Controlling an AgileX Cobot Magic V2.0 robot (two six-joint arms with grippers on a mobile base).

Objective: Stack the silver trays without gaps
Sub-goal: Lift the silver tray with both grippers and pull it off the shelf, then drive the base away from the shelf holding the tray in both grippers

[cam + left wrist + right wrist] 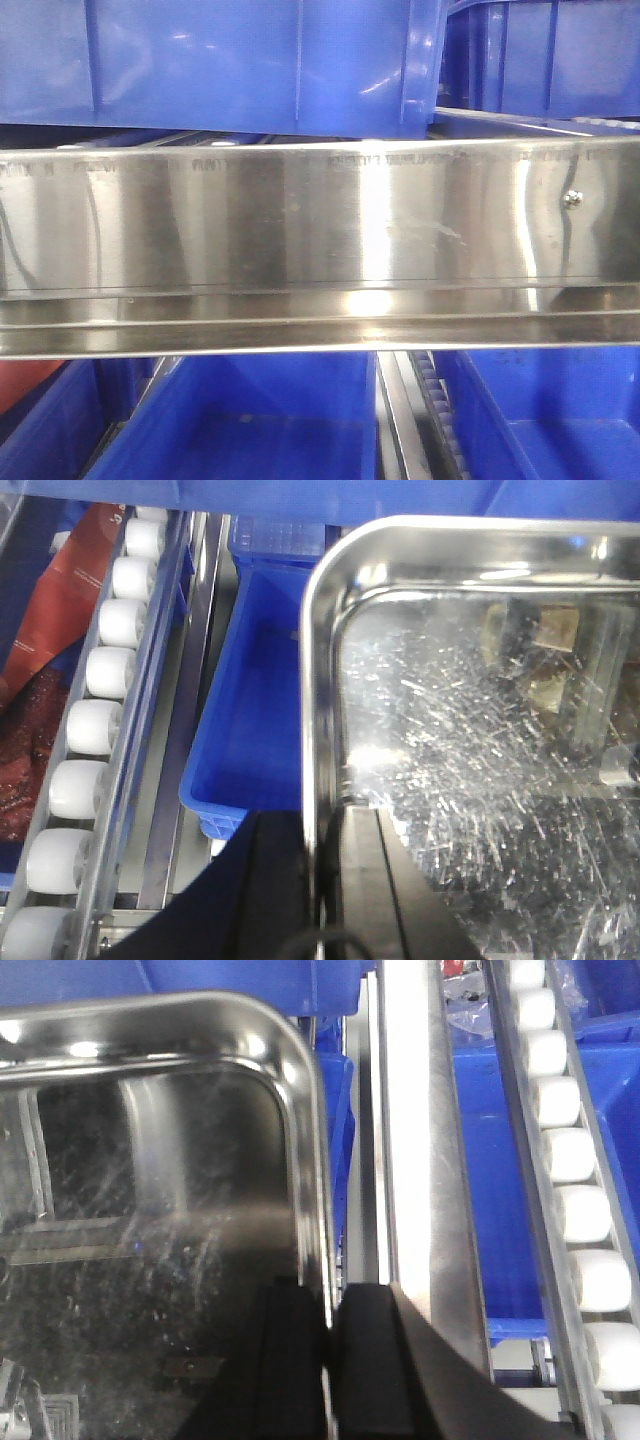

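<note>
A silver tray fills the right of the left wrist view, its scratched floor shining. My left gripper is shut on the tray's left rim, one black finger outside the wall and one inside. In the right wrist view the silver tray fills the left side. My right gripper is shut on its right rim in the same way. Whether another tray lies beneath it is hidden. The front view shows neither gripper.
The silver tray's side wall blocks the front view, with blue bins above and below. White roller tracks and blue bins flank the tray. A red package lies far left.
</note>
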